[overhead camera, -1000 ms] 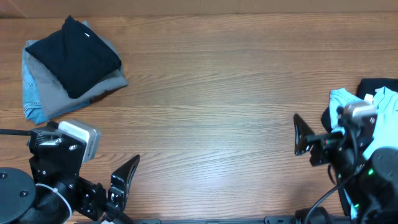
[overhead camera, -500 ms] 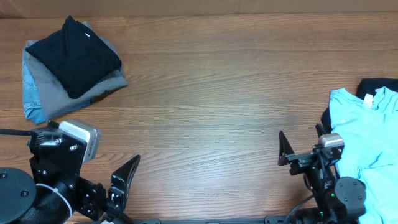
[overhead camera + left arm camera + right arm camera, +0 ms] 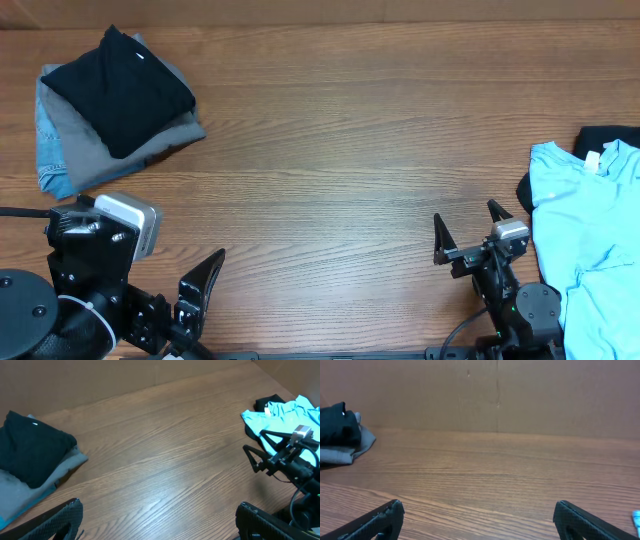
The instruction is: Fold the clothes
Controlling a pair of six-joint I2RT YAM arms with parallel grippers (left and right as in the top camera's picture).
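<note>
A light blue T-shirt lies spread at the table's right edge, also in the left wrist view. Black fabric shows from under its far side. A folded black T-shirt with a small white label tops a pile at the far left. My right gripper is open and empty over bare wood, just left of the light blue T-shirt. My left gripper is open and empty at the front left.
Under the folded black T-shirt lie folded grey trousers and a folded blue patterned cloth. A brown wall runs along the table's far edge. Bare wood table spans between pile and shirt.
My right arm has drawn back from the light blue T-shirt, toward the front and left, leaving the shirt spread in full view. The left arm has not moved.
</note>
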